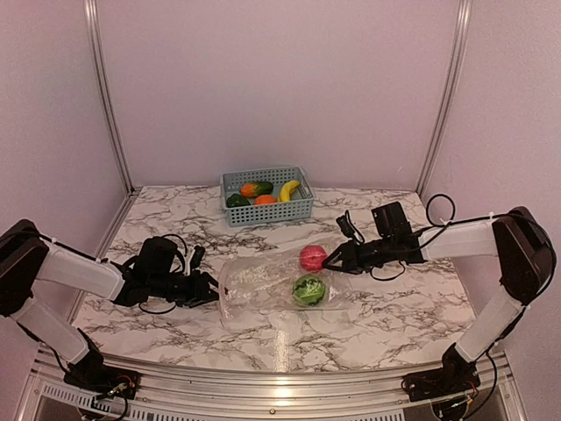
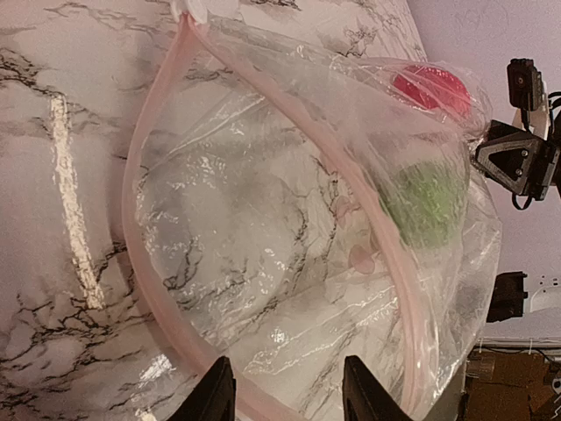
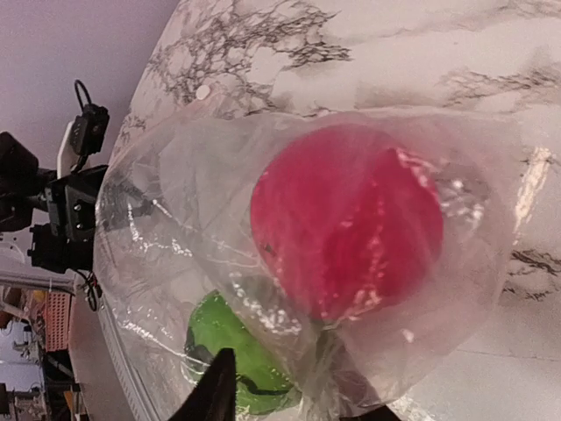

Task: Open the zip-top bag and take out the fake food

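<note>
Zip-top bag [image 1: 263, 285] in the middle of the table [image 1: 175, 219], mouth toward the left arm, closed end toward the right. The pink zip strip [image 2: 131, 202] gapes in a wide loop, so the bag is open. Two pieces are inside, up at the closed end: the red round fruit [image 1: 313, 257] and, just beside it on the near side, the light green leafy piece [image 1: 308, 289].

Left end effector [image 1: 213, 292] sits low at the mouth. Its fingers [image 2: 217, 393] stand apart, with the lower lip of the bag lying between them.

Right end effector [image 1: 331, 260] is right up against the closed end, next to the red round fruit. The plastic bunches to a point there, but its wrist camera shows only one finger clearly and film crowds the rest, though the fingers are apart.

At the back of the table is the light blue basket [image 1: 298, 210], well apart from the bag. In it lie the banana [image 1: 288, 189], the orange fruit [image 1: 265, 199] and the dark green pepper [image 1: 237, 201].
</note>
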